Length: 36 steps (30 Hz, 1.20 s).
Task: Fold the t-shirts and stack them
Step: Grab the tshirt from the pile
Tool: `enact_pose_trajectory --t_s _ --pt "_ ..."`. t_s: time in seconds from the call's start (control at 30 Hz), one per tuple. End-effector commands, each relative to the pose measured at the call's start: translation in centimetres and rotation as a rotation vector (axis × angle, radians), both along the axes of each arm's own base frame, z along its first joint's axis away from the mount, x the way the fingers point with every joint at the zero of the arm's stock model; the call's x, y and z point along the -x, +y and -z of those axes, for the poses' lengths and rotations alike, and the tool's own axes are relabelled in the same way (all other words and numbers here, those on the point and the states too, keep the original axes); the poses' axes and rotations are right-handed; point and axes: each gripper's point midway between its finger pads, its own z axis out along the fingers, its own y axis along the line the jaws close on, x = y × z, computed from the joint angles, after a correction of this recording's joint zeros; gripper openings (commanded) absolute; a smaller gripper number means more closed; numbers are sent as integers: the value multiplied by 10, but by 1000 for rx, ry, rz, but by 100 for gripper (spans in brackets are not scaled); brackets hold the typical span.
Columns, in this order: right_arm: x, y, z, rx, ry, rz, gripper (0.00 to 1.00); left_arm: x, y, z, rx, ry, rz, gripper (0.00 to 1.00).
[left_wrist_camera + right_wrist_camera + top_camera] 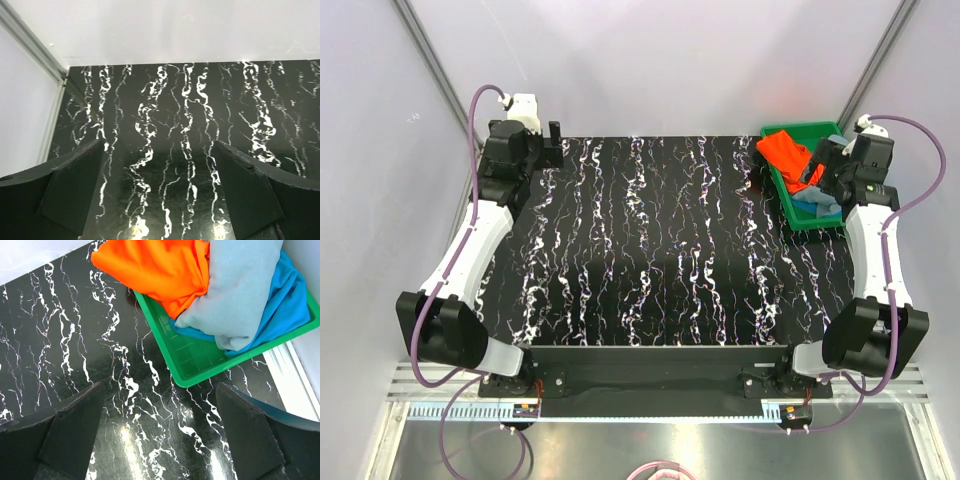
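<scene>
Green tray (pixel 192 357): orange, grey, blue t-shirts (pixel 235 295) (crumpled) | left hand (pixel 159 147), right hand (pixel 160 387) agape

Likely lab: white-walled robot cell (pixel 620 60)

We see a black desk (pixel 650 260) with wiggly white lines all over it. Its top is shiny, and light glints on it. Pale walls (pixel 650 60) stand on three sides. Grey metal posts (pixel 428 55) run up the two far corners. Below the desk's near edge lies a shiny grey metal sheet (pixel 650 445).
</scene>
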Motion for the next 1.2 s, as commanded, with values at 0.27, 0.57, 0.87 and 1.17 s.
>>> enact_pose_trajectory --t_s 0.27,0.57,0.87,1.17 --pt "-11 -28 -17 111 -53 0 100 1 -15 -14 77 -42 57 95" --pt "-24 -86 11 186 58 177 97 4 -19 -15 85 -41 77 94" --pt "-49 -106 56 204 140 163 93 0 -30 -7 105 -10 127 93" --pt "-83 -150 74 269 163 220 93 -9 -34 5 20 36 172 93"
